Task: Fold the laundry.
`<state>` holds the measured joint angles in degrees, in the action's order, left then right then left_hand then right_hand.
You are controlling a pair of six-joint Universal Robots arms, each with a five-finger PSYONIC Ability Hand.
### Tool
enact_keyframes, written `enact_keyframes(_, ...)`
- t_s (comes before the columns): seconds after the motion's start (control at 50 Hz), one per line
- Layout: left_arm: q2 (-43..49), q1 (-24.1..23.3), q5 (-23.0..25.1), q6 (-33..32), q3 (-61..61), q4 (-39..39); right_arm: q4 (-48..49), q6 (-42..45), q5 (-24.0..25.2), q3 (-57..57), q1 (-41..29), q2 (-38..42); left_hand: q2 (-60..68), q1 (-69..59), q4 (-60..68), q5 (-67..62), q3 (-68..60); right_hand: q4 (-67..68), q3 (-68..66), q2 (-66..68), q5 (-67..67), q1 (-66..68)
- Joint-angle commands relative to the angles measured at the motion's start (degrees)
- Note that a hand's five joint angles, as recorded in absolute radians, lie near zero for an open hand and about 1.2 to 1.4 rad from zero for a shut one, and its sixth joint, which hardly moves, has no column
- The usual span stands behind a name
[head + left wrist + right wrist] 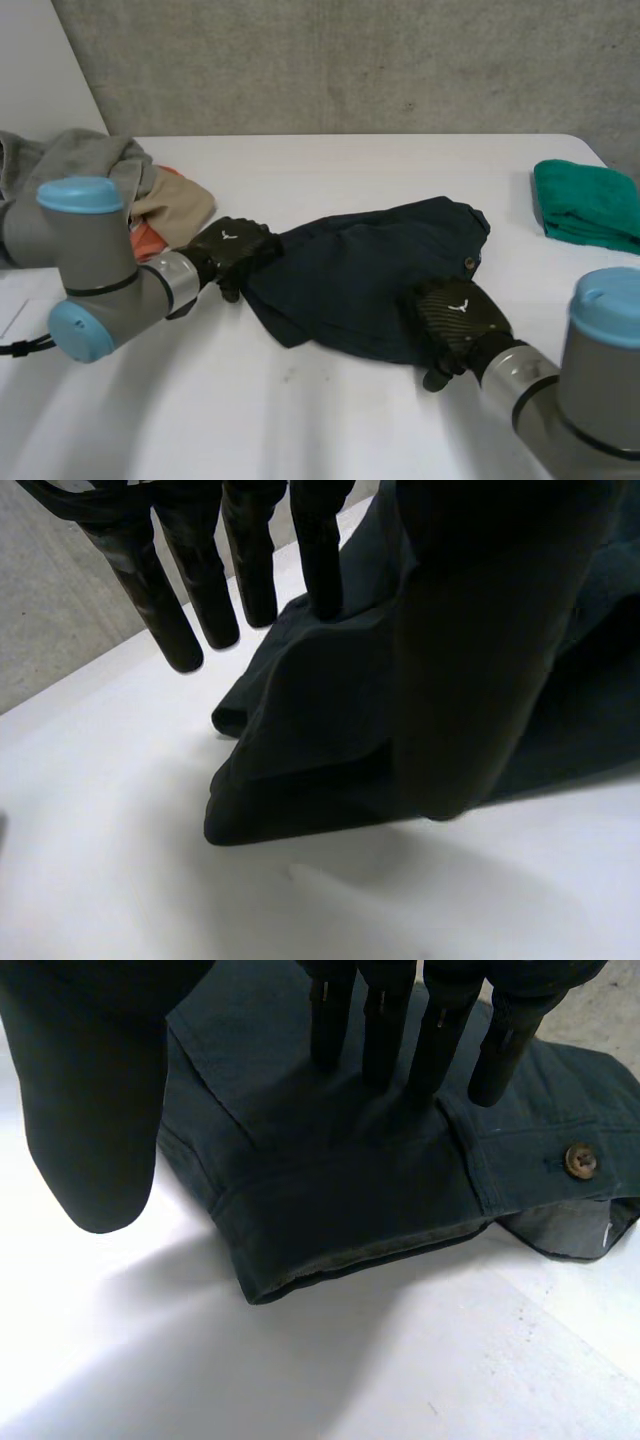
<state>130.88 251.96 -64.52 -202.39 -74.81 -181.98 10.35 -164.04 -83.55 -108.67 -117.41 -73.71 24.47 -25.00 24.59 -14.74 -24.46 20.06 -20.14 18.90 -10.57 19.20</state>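
At the tabletop's (pixel 330 430) middle lies one dark garment (pixel 370 270), crumpled and not yet folded. On its left end rests the left hand (pixel 228 250), fingers straight, thumb apart. The right hand (pixel 455 320) presses straight fingers beside the waistband at the near edge, thumb clear of the cloth, probably pinning it for spreading. One green cloth (pixel 590 205) waits at the right edge. One pile (pixel 150 190), at least three pieces, sits at the far left corner.

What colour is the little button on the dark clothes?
Brown. The button sits on the dark navy garment, clearest in the right wrist view.
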Motion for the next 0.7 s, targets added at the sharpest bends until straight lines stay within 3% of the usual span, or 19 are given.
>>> enact_keyframes(0.02, 3.4, -1.5, -0.3, 0.2, 3.4, -0.3, 7.9, 0.8, -2.8, 1.6, -3.3, 7.0, 15.1, -14.6, 15.0, -14.9, -15.1, 11.0, -10.9, 12.2, -10.5, 11.9)
enact_keyframes(0.1, 4.6, -1.6, -2.1, 0.2, 4.8, -0.4, 11.2, 2.3, -4.9, 3.5, -4.1, 9.4, 44.9, -44.4, 44.8, -44.6, -44.9, 33.4, -33.3, 34.5, -32.8, 34.2)
enact_keyframes(0.12, 4.6, -2.0, -3.1, 0.2, 5.3, -0.4, 11.5, 3.2, -6.0, 4.4, -4.1, 9.8, 54.9, -54.4, 54.8, -54.7, -55.0, 48.1, -48.0, 49.2, -47.6, 48.9)
enact_keyframes(0.16, 4.7, -2.5, -4.0, 0.2, 5.6, -0.4, 11.4, 3.9, -7.3, 5.5, -4.1, 9.7, 55.5, -55.0, 55.4, -55.3, -55.5, 59.9, -59.8, 61.0, -59.4, 60.7)
enact_keyframes(0.3, 1.4, -4.8, -9.0, 0.2, 5.7, 0.0, 8.6, 8.4, -9.7, 9.6, -3.7, 6.4, 55.5, -55.0, 55.4, -55.3, -55.5, 59.9, -59.9, 61.1, -59.4, 60.8)
enact_keyframes(0.44, -16.7, -5.0, -12.7, 0.9, 1.9, 1.6, -5.8, 14.2, -9.5, 18.9, -3.0, -7.9, 55.5, -55.0, 55.4, -55.3, -55.5, 59.9, -59.9, 61.1, -59.4, 60.8)
enact_keyframes(0.58, -35.4, -4.9, -13.2, 0.7, -2.3, 3.0, -21.7, 15.2, -9.3, 35.7, 1.9, -10.0, 55.5, -55.0, 55.4, -55.3, -55.5, 59.9, -59.9, 61.1, -59.4, 60.8)
enact_keyframes(0.7, -42.4, -5.0, -13.5, 0.7, -3.1, 5.5, -27.3, 16.9, -9.4, 44.3, 3.7, -10.8, 55.5, -55.0, 55.4, -55.3, -55.5, 59.9, -59.9, 61.1, -59.4, 60.8)
